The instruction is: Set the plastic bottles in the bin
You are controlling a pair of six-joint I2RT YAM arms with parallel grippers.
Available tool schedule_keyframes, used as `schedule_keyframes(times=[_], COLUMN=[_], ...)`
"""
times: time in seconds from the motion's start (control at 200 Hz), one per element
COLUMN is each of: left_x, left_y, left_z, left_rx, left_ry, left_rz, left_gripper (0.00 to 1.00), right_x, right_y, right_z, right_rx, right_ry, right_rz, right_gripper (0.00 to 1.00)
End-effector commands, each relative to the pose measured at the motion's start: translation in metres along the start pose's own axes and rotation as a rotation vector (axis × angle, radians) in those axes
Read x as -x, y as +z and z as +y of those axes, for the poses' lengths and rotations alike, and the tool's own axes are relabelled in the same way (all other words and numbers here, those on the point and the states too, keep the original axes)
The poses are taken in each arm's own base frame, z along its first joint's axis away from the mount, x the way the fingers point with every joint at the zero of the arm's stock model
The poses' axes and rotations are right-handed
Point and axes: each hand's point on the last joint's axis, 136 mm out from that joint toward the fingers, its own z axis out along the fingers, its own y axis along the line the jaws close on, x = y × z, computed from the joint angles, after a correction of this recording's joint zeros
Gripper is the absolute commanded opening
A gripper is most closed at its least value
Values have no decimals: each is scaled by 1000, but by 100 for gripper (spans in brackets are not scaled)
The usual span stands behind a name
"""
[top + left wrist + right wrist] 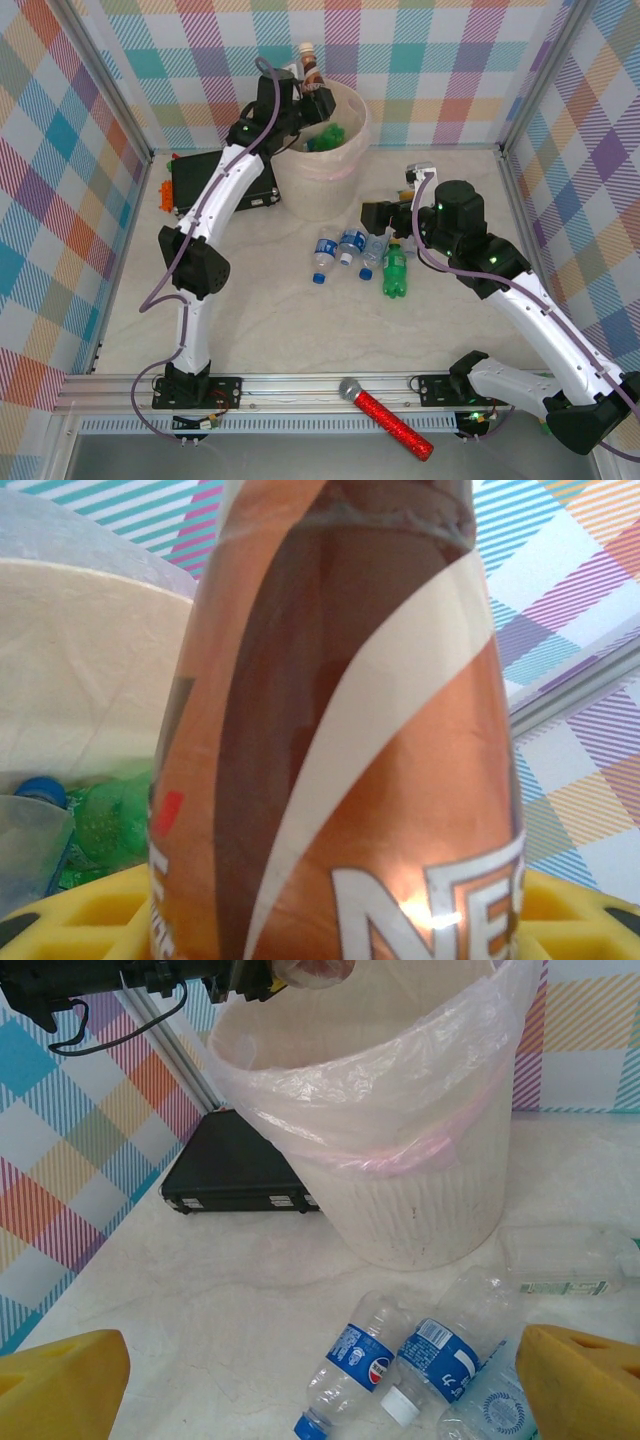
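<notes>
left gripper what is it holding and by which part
A brown-labelled plastic bottle, clamped around its labelled body with the cap end free, above the rim of the bin.

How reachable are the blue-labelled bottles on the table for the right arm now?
Probably yes: the right gripper is open, facing the blue-labelled bottles, which lie loose on the table with nothing over them.

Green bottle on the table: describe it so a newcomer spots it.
Find the big beige bin at the back of the table. Just in front of it a short row of bottles lies flat, and the green bottle is at its right end. Its neighbours are clear bottles with blue labels; it alone is green.
</notes>
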Motion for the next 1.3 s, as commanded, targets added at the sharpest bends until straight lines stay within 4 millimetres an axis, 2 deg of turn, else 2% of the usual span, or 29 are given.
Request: schedule_keyframes(times=[0.0, 0.085, 0.14, 0.225, 0.625, 0.75, 0.79, 0.91, 1.02, 1.295], left_x=[14, 15, 16, 19, 30, 31, 29, 21, 11, -30], left_y=[-4, -5, -8, -13, -42, -55, -60, -76, -92, -137], left_z=[-10, -10, -12, -12, -27, -36, -39, -45, -47, -34], left_rx=[-18, -19, -21, -15, -31, -41, -44, -45, -42, -7], left_ry=[43, 45, 45, 45, 58, 65, 72, 86, 89, 81], left_rz=[-46, -48, -48, -52, -56, -51, -44, -20, 8, 96], left_gripper=[48, 49, 65, 76, 84, 94, 100, 100, 100, 100], right_x=[9, 9, 10, 9, 5, 0, -2, -9, -18, -49], right_y=[-7, -6, -6, -6, -6, -6, -5, -2, 2, 12], right_z=[0, 0, 1, 0, -6, -13, -16, -24, -41, -70], right_rx=[-7, -6, -6, -6, -32, -68, -81, -125, -214, -321], right_ry=[-18, -19, -20, -21, -6, 1, 5, 20, 54, 135], right_rz=[-32, -30, -32, -31, -30, -25, -18, 5, 35, 164], right_gripper=[99, 99, 99, 99, 99, 99, 99, 99, 99, 99])
